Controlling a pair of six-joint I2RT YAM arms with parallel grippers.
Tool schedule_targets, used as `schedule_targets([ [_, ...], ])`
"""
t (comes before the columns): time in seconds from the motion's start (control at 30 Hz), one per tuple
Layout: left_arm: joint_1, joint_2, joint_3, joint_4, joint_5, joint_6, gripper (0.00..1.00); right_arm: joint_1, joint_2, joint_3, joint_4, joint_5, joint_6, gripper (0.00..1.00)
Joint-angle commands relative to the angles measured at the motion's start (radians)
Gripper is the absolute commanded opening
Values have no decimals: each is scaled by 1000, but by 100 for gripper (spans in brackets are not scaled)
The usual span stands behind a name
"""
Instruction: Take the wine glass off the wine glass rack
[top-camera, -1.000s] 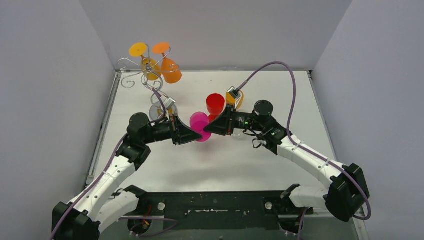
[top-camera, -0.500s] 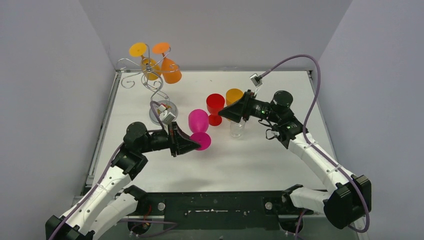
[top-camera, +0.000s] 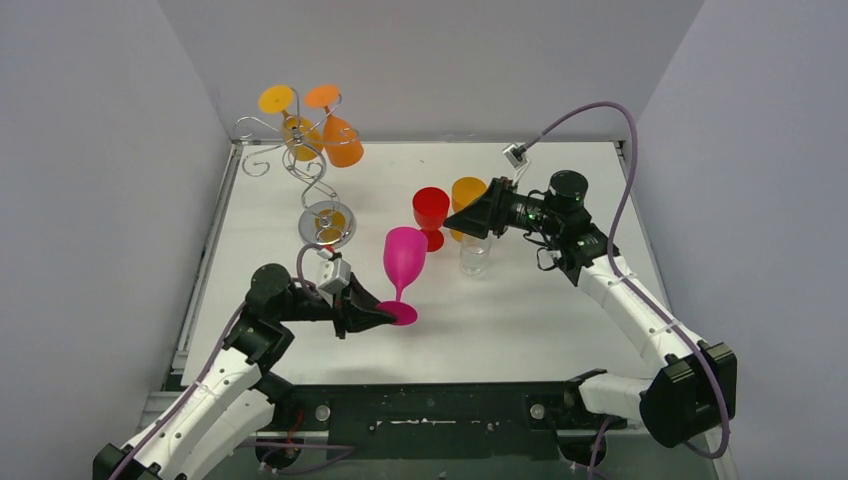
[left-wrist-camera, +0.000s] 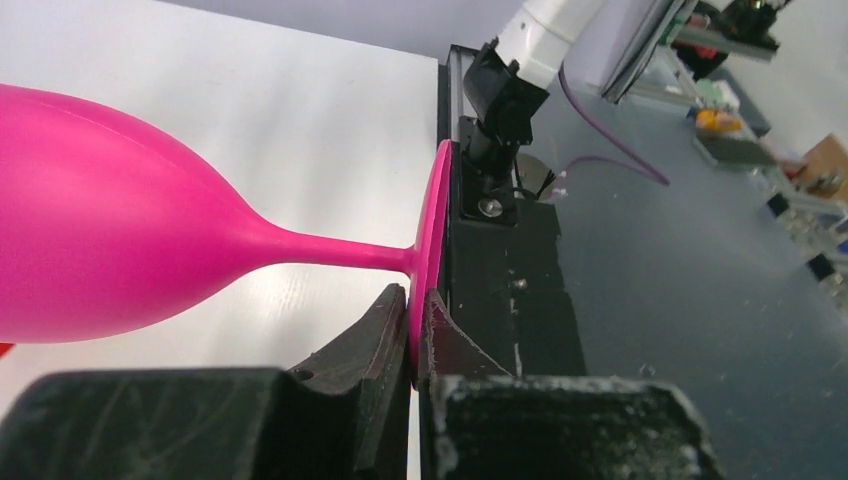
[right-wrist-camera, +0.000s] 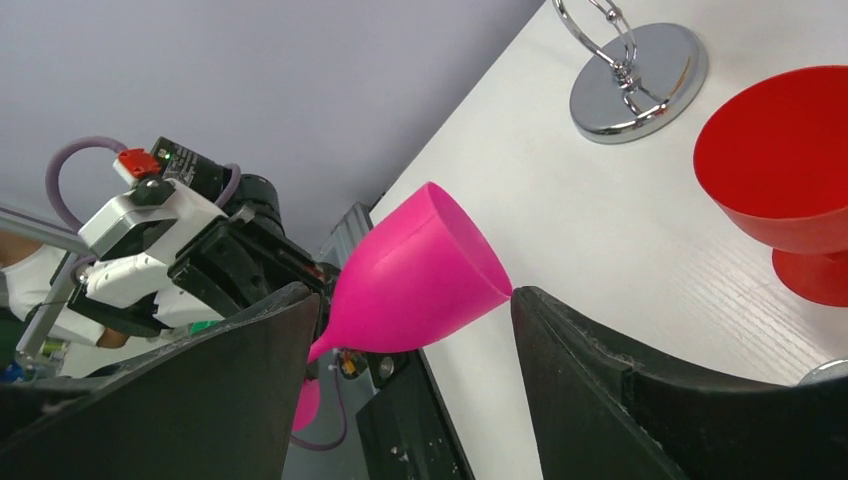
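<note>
At lower centre overhead, the pink glass is clamped by its foot in the left gripper; the right gripper is spread apart.

This is a robotics lab: grey walls box in a white surface, a left arm and right arm are bolted at bottom, cluttered benches fill the left wrist view's upper right.
</note>
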Motion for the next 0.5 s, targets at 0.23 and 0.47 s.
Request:
schedule_targets([
  [0.23,-1,-29,-75,143,186,185,0,-17,114,99,-10,-223,-11,71],
  [0.47,1,-3,-100,318,237,87,0,-1,184,113,99,-362,135,64],
])
